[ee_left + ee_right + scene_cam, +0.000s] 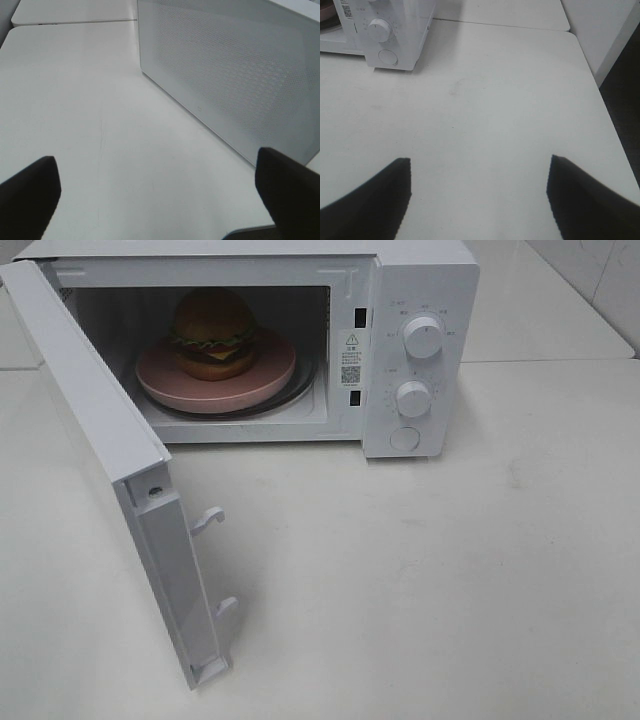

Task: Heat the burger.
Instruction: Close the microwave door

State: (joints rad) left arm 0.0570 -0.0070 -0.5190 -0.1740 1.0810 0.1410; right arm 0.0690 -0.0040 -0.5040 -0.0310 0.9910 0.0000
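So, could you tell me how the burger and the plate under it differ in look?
The burger is tall and layered, brown bun over green lettuce; the plate is flat and plain pink. The plate is clearly wider than the burger. Both are round and sit inside the open microwave.

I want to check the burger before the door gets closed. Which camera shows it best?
The exterior high view: the burger sits unobstructed on the pink plate inside the open microwave. The left wrist view shows only the microwave's door, the right wrist view only its knobs; neither shows the burger.
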